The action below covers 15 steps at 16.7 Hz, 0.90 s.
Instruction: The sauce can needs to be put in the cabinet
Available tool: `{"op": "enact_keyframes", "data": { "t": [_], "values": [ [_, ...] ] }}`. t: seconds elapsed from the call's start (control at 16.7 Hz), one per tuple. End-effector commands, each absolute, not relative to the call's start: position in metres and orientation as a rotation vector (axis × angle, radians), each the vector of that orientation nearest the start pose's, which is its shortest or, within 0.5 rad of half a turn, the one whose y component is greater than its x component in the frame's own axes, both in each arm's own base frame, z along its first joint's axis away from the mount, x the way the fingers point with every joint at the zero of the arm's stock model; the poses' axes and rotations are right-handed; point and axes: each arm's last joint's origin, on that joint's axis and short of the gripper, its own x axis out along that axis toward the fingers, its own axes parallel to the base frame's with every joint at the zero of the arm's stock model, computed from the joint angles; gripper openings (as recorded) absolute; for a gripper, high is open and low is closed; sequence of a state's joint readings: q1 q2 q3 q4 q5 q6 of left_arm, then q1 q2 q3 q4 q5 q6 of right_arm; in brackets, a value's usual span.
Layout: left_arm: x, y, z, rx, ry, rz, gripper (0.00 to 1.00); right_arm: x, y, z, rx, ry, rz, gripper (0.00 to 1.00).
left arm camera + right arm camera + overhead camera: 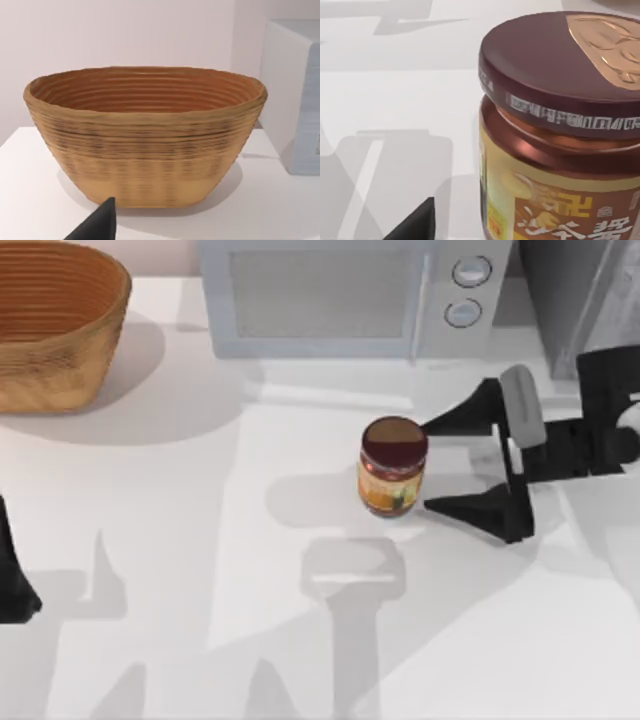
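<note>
Maroon-lidded, the sauce can (392, 468) stands upright on the white worktop (200, 540), right of centre in the top view and below the pale microwave (340, 295). Right pincer (430, 465) is spread wide at centre right, its two dark fingers (470, 415) reaching toward the can from the right, tips just beside it and not yet around it. Cabinet (575, 300) occupies the upper right corner. Left arm is parked at the left edge, facing the woven basket (55, 325); whether its pincer is spread cannot be told.

Judgement: approach to grasp is in hand. Next move calls for advancing until the fingers straddle the can, then closing squarely.
</note>
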<state>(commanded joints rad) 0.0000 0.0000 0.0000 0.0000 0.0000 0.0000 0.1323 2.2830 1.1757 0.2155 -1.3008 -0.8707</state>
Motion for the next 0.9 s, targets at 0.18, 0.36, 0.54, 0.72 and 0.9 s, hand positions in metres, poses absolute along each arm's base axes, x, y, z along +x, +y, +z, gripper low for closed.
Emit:
{"op": "enact_keyframes", "data": {
  "t": [0.18, 0.36, 0.54, 0.72, 0.9],
  "values": [
    [0.106, -0.001, 0.160, 0.000, 0.000, 0.000, 1.00, 0.402, 0.087, 0.043, -0.156, 0.157, 1.555, 1.00],
    [0.106, -0.001, 0.160, 0.000, 0.000, 0.000, 1.00, 0.402, 0.085, 0.043, -0.154, 0.162, 1.548, 1.00],
    [0.106, -0.001, 0.160, 0.000, 0.000, 0.000, 1.00, 0.403, 0.090, 0.042, -0.155, 0.158, 1.553, 1.00],
    [0.106, -0.001, 0.160, 0.000, 0.000, 0.000, 1.00, 0.406, 0.105, 0.038, -0.156, 0.157, 1.556, 1.00],
    [0.106, -0.001, 0.160, 0.000, 0.000, 0.000, 1.00, 0.406, 0.124, 0.034, -0.157, 0.157, 1.555, 1.00]
  ]
}}
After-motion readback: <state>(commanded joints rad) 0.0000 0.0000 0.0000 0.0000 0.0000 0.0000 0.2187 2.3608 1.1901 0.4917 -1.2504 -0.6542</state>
